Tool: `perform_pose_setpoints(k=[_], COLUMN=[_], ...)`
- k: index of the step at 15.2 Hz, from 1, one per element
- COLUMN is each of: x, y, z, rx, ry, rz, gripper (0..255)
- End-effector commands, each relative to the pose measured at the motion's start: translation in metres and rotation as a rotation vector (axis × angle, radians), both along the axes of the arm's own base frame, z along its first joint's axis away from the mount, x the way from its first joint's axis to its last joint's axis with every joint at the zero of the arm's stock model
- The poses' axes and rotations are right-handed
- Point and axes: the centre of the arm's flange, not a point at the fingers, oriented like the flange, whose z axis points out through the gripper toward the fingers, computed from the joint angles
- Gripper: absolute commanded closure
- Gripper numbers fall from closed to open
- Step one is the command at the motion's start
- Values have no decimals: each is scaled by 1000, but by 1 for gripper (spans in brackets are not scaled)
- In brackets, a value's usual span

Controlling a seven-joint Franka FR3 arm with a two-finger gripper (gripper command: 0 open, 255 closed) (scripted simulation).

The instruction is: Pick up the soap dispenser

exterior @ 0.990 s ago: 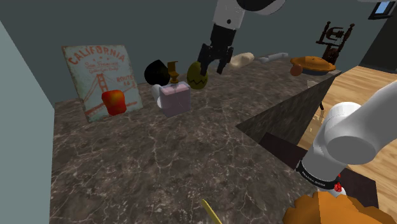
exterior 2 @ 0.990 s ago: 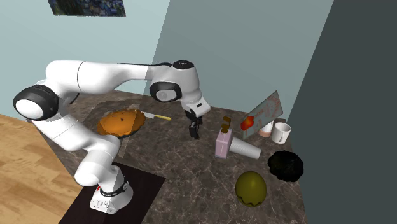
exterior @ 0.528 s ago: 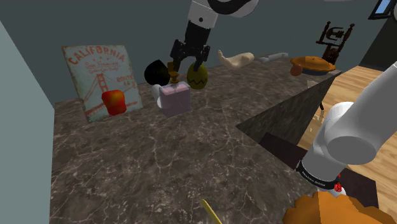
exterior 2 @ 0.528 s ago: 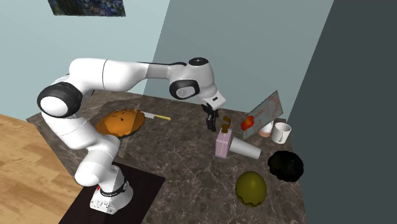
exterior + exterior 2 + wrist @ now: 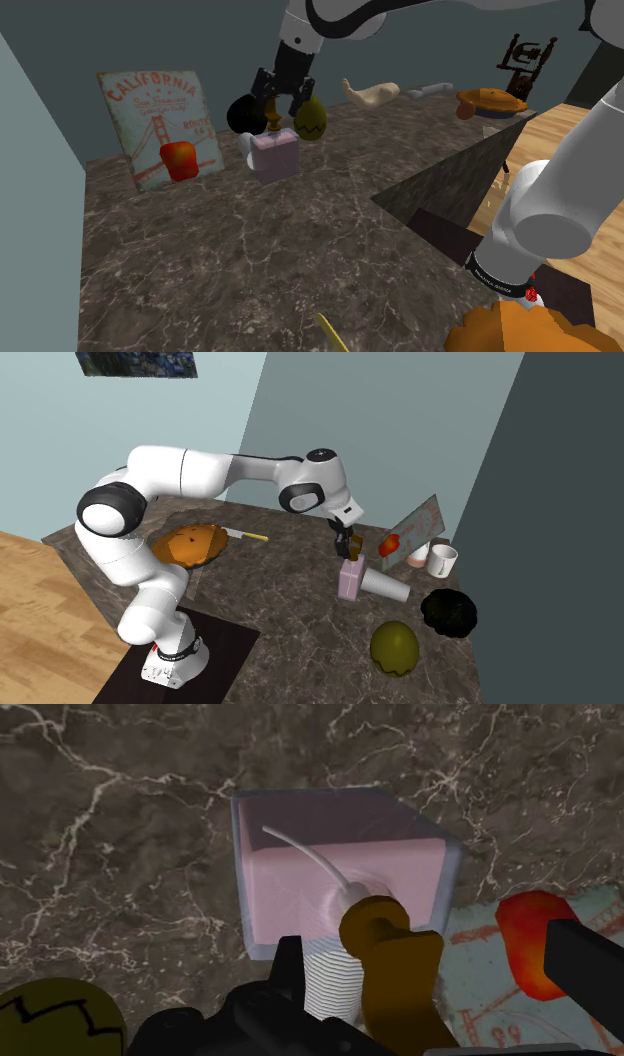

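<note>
Soap dispenser [image 5: 276,157], pink body with brown pump [image 5: 395,964], stands on the desk [image 5: 250,250] upper-middle in the shoulder view, pincer [image 5: 279,102] released just above it, pump between its spread fingers [image 5: 288,972]: approach step, next needs descent onto the body, then clench.

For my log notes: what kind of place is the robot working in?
Probably a home kitchen: a dark veined counter with a pie and a mug on it, and a wooden floor beside.
</note>
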Motion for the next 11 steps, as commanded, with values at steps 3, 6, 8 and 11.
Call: perform_pose_setpoints(k=[3, 6, 8, 11], x=[0, -1, -1, -1], y=[1, 0, 0, 0], z=[-20, -19, -19, -19], rx=[0, 0, 0, 0], ry=[-1, 0, 0, 0], rz=[0, 0, 0, 0], gripper=[0, 255, 255, 255])
